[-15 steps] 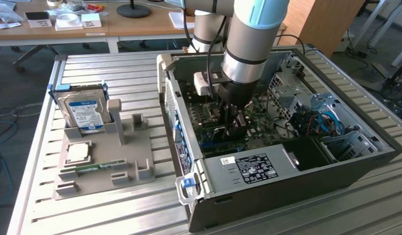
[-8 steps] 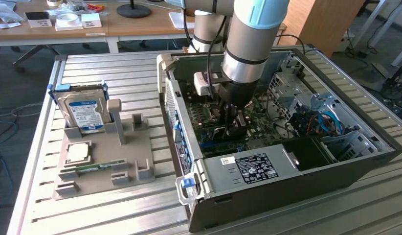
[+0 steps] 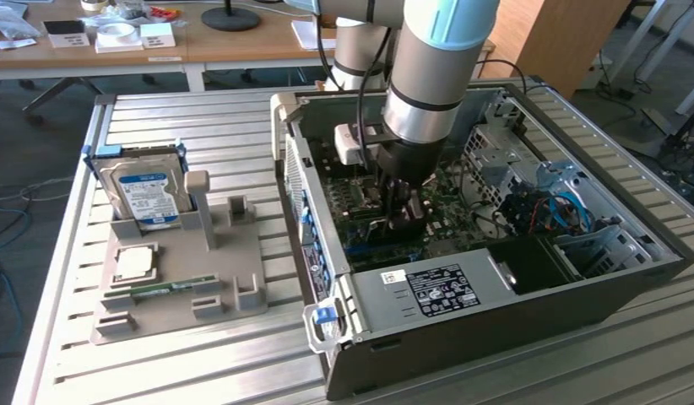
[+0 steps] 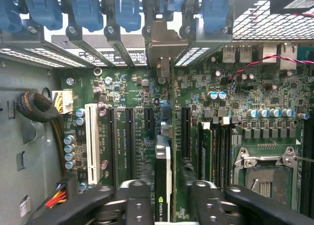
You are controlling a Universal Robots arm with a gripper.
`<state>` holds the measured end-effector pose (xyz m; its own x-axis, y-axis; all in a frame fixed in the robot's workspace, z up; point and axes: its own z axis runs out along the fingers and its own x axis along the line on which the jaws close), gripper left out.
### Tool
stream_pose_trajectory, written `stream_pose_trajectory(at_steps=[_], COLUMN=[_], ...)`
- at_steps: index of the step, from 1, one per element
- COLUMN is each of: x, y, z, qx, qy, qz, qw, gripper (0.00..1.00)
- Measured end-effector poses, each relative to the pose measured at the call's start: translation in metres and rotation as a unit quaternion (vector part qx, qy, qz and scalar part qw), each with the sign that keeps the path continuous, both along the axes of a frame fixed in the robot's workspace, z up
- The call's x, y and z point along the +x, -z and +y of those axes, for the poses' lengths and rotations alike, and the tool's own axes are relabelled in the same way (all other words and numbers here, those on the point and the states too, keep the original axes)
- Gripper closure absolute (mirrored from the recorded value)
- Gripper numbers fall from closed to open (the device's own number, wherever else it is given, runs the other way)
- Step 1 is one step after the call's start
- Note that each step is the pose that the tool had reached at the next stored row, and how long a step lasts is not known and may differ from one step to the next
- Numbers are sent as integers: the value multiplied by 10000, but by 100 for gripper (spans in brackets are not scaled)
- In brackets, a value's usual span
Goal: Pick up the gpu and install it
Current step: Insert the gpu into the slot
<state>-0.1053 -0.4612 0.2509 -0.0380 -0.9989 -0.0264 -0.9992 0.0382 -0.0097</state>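
Observation:
The gpu [image 4: 163,161] stands on edge on the green motherboard inside the open computer case [image 3: 437,291]. Its grey end bracket [image 4: 162,43] sits against the case's rear slot row, under the blue latches. My gripper [image 4: 164,198] straddles the card's top edge, one black finger [image 4: 135,203] close against one side and the other finger [image 4: 203,203] a small gap off the other side, so the jaws are open around it. In the exterior view the gripper [image 3: 398,215] reaches straight down into the case, and the arm hides the card.
On the exterior view's left, a grey holder tray [image 3: 178,278] carries a blue-labelled hard drive [image 3: 144,190], a CPU [image 3: 135,261] and a green memory stick [image 3: 155,291]. Beside the card are a white slot [image 4: 91,141], a memory stick [image 4: 205,146] and the CPU socket [image 4: 267,171].

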Motion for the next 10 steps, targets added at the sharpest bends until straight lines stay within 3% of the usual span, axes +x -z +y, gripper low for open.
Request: stream_pose_trajectory(at_steps=[1, 3, 10], x=[0, 0, 0], y=[0, 0, 4], z=[0, 0, 0], qx=[0, -1, -2], qy=[0, 0, 0], qz=[0, 0, 1], qw=[10000, 10000, 10000], gripper=[62, 74, 74])
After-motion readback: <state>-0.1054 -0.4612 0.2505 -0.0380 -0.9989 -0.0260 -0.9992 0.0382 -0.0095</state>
